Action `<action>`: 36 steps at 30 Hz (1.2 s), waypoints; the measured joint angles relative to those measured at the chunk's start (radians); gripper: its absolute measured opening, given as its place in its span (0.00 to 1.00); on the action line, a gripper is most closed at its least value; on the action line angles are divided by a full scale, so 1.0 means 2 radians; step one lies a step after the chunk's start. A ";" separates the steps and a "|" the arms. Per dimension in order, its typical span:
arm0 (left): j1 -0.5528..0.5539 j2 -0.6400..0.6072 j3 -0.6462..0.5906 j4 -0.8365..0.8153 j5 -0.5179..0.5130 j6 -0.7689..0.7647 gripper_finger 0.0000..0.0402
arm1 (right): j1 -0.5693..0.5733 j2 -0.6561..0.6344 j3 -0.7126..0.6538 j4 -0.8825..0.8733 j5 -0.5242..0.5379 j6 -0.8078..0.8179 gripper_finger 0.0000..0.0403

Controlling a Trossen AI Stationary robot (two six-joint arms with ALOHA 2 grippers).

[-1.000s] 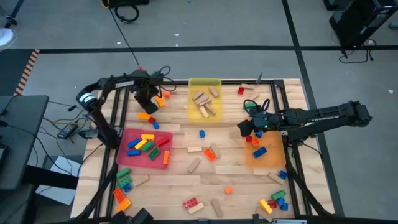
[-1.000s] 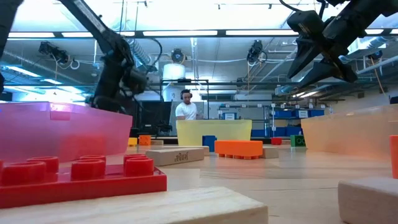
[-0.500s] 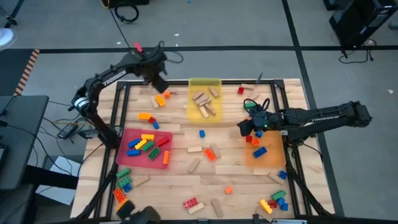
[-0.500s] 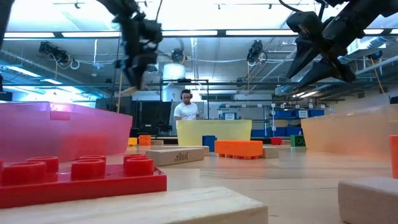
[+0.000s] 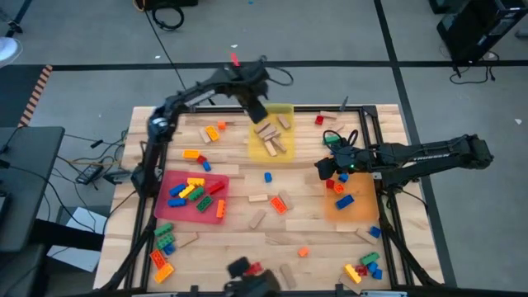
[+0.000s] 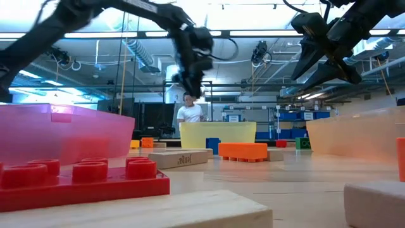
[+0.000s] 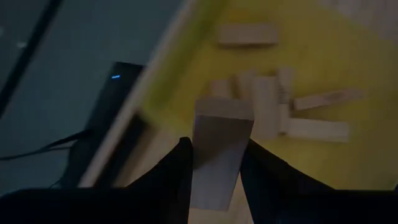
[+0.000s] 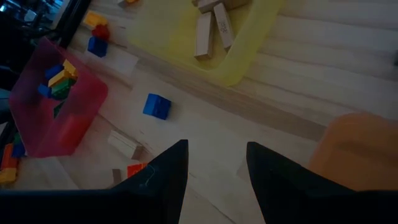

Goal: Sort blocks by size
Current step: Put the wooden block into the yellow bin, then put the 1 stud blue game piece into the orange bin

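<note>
- The left end effector hangs over the far left corner of the yellow tray, raised clear of the desk.
- In the left wrist view its two dark fingers are clamped on a tan wooden block, which sticks out forward above the tray.
- Several more wooden blocks lie loose inside the yellow tray, some touching one another.
- The right end effector hovers above the desk just beside the far left corner of the orange tray; its fingers stand apart with nothing between them.
- The orange tray holds a blue brick and a small red one.
- The red tray, on the left of the desk, holds a heap of yellow, blue, green and red bricks.
- Between the trays lie a small blue brick, an orange-red brick and a couple of tan wooden pieces, one of them right beside the orange-red brick.
- Orange bricks sit near the far left part of the desk.
- More mixed bricks are scattered along the near edge, clustered at the near left corner and the near right corner.
- In the low view a person shows in the room beyond the desk, behind the yellow tray.
</note>
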 joint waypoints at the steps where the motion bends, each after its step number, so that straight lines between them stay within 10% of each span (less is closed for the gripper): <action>1: -0.006 0.014 0.008 0.000 0.008 0.001 0.30 | 0.000 0.000 0.000 0.000 0.000 0.001 0.44; 15: -0.052 0.110 0.019 -0.002 0.053 0.000 0.32 | 0.000 0.000 0.000 0.012 0.000 0.000 0.44; 36: -0.055 0.082 0.020 -0.033 0.017 -0.004 0.53 | 0.001 0.000 0.000 0.013 -0.008 -0.015 0.44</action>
